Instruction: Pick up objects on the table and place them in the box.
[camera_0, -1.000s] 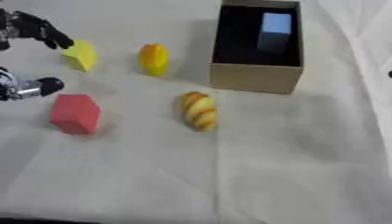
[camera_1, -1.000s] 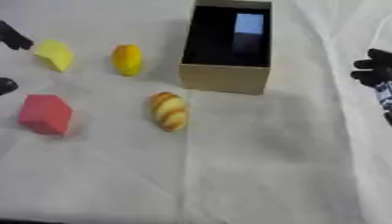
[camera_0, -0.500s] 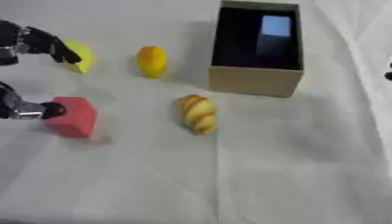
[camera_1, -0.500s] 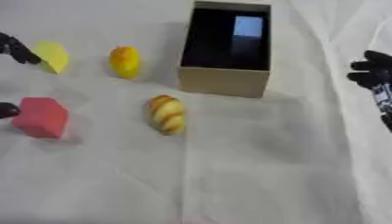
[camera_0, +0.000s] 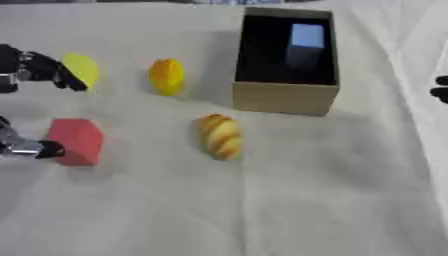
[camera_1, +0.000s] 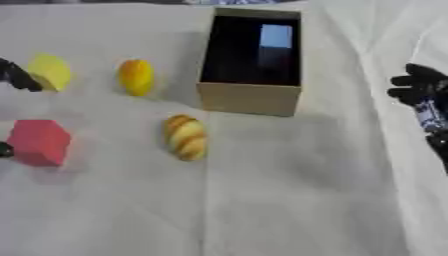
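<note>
Left hand (camera_0: 31, 75) has moved down a little over the last second: one black finger now touches the left side of the pale yellow rounded piece (camera_0: 81, 70), another tip touches the left face of the red foam-like cube (camera_0: 76, 141). Fingers spread wide between those two, closed on nothing. The objects themselves sit where they were.

Layout on the white-cloth worktop (camera_0: 262, 210):
- yellow piece far left, cube nearer and just below it
- orange-yellow oval fruit-shaped object (camera_0: 166, 76) right of the yellow piece, apart from it
- striped tan bread-roll-shaped object (camera_0: 220, 136) centre, near the front-left corner of the box
- open cardboard box with black interior (camera_1: 252, 62) far centre-right, a pale blue block inside

Right hand (camera_1: 422, 90) at the right edge, clear of everything, fingers open, holding nothing.
</note>
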